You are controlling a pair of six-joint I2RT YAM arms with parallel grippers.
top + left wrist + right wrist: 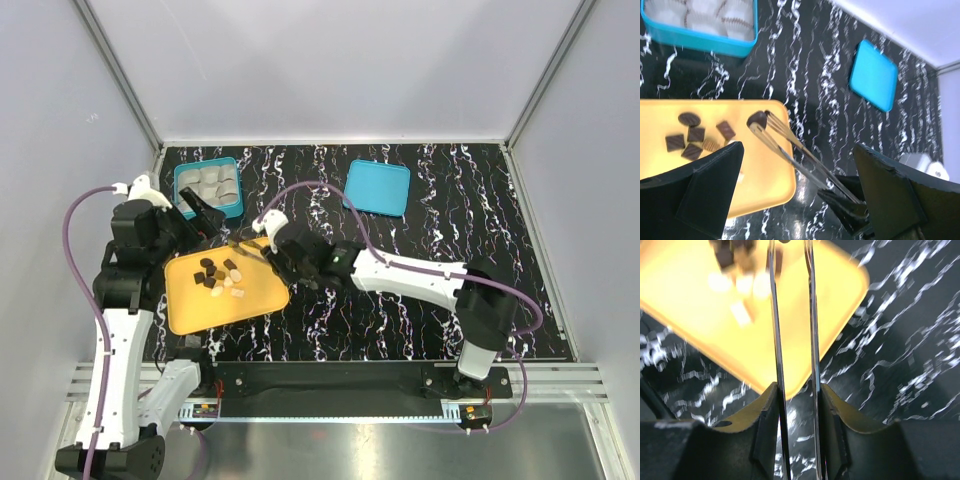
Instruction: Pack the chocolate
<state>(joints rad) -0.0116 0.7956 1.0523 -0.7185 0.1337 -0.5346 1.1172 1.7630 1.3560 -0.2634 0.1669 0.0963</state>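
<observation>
Several small dark and cream chocolate pieces (pixel 220 275) lie on the orange tray (pixel 190 310). My right gripper (pixel 292 260) is shut on metal tongs (pixel 252 250), whose two arms run between its fingers in the right wrist view (pixel 775 340). In the left wrist view the tongs (pixel 805 160) pinch one dark chocolate (pixel 757 119) over the tray's far right corner (pixel 760 175). My left gripper (pixel 205 222) is wide open and empty, between the tray and the teal box (pixel 208 187).
The teal box with pale compartments (pixel 700 41) stands at the back left. The flat teal lid (pixel 377 187) lies at the back middle, also in the left wrist view (pixel 873 75). The marbled black table has grey walls behind and beside it.
</observation>
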